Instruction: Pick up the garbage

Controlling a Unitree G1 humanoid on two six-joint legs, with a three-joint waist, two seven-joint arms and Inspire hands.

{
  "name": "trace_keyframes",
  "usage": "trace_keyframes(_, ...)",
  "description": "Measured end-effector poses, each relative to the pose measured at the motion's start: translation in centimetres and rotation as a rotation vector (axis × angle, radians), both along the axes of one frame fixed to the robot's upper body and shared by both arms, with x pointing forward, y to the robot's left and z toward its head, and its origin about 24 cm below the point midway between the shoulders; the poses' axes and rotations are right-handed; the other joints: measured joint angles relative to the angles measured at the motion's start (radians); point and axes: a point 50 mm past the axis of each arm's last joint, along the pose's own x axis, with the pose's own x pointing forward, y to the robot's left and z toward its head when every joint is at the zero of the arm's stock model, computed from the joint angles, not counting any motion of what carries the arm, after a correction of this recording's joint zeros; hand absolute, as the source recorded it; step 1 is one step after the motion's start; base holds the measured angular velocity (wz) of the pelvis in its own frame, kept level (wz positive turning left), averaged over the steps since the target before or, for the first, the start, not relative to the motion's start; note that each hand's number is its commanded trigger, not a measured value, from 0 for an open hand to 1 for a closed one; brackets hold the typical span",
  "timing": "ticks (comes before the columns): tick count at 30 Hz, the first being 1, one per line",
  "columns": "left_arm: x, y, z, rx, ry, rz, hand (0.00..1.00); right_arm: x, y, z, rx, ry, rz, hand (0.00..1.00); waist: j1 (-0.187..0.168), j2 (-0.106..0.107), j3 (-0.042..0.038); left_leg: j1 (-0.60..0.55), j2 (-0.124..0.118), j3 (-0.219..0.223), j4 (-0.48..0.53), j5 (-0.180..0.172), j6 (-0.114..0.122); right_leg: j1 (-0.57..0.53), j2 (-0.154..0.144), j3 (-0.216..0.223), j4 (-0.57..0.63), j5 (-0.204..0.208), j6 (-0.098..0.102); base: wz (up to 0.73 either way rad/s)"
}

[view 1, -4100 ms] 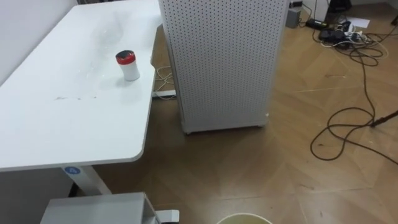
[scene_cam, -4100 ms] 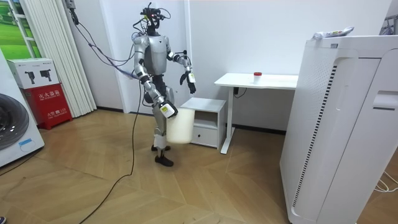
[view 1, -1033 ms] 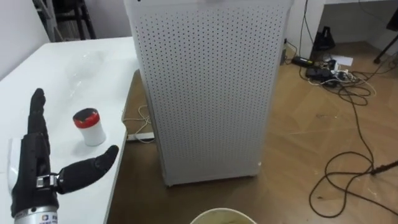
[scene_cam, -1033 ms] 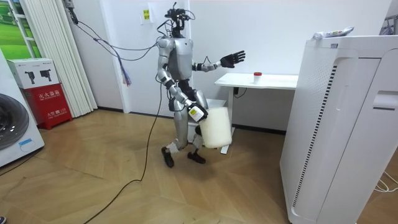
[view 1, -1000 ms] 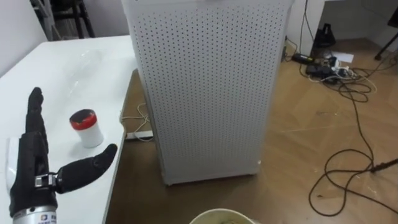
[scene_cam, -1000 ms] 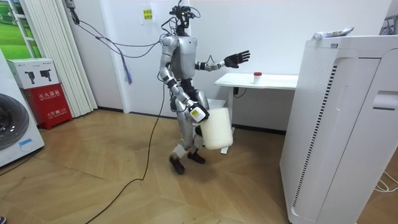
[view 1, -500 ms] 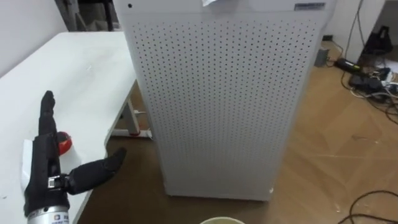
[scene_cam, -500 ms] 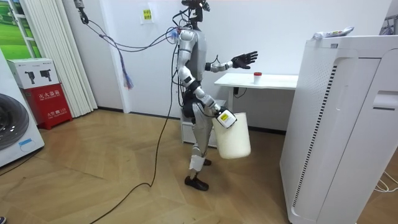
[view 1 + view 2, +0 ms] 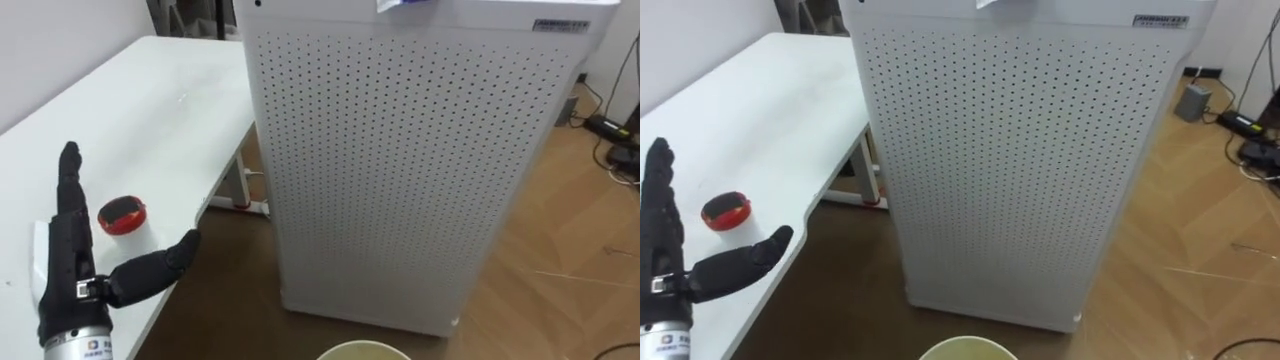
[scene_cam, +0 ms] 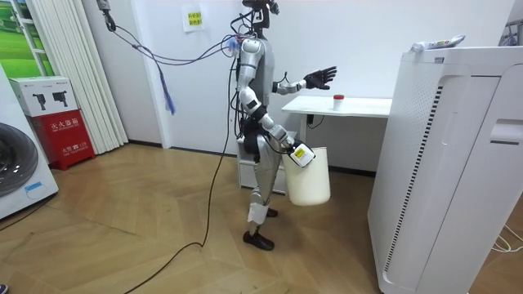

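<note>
Red-capped jar (image 9: pixel 122 214) on the white table (image 9: pixel 150 110) sits in full view between the left hand's straight fingers and thumb.

You've got bright, even light here. The table (image 9: pixel 150 110) top glares white, nearly washing out. Soft shadow darkens the floor (image 9: pixel 215 300) under its edge; the perforated cabinet (image 9: pixel 400 170) is evenly lit.

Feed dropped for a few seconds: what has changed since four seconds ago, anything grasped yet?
The robot walked on toward the white table; its left robot hand rose, open, near the red-lidded white jar, grasping nothing. Unchanged: jar on table, cream plastic bucket hanging at the right robot hand.
</note>
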Motion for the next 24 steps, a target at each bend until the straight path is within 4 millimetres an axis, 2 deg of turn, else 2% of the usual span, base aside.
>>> trace_keyframes(4, 0.0, 0.2, 0.2, 0.001, -0.009, 0.005, 0.00, -0.6, -0.1, -0.2, -0.008, 0.010, 0.004, 1.00, 0.005, 0.001, -0.0011, 0.039, -0.002, 0.000, -0.024, 0.000, 0.000, 0.040, -0.002, -0.008, -0.021, -0.003, 0.004, 0.02)
trace_keyframes(9, -0.1, 0.0, 2.1, 0.008, -0.093, -0.007, 0.00, -0.7, -0.7, 0.0, -0.014, 0.004, -0.022, 1.00, 0.012, 0.001, -0.0011, 0.053, -0.014, 0.000, -0.032, 0.001, 0.002, 0.065, -0.015, -0.025, -0.034, -0.009, 0.014, 0.11)
trace_keyframes(12, -0.2, 0.3, 2.3, 0.012, -0.103, 0.007, 0.00, -0.6, -0.6, 0.1, -0.005, -0.001, -0.009, 1.00, 0.021, 0.003, -0.0002, 0.078, -0.017, 0.000, -0.048, 0.003, 0.005, 0.083, -0.017, -0.024, -0.035, -0.013, 0.019, 0.00)
trace_keyframes(19, -1.5, 0.6, 0.9, 0.014, -0.031, 0.015, 0.00, -0.8, -0.2, 0.0, 0.013, 0.011, 0.036, 1.00, 0.022, 0.004, 0.0023, 0.089, -0.027, 0.000, -0.063, 0.007, 0.012, 0.089, -0.025, -0.015, -0.035, -0.018, 0.026, 0.00)
trace_keyframes(24, -1.7, 0.8, -0.2, 0.010, 0.019, 0.027, 0.00, -0.9, 0.0, 0.0, 0.032, 0.021, 0.062, 1.00, 0.021, -0.009, 0.0109, 0.079, -0.029, 0.000, -0.063, 0.008, 0.014, 0.080, -0.028, -0.021, -0.034, -0.019, 0.029, 0.02)
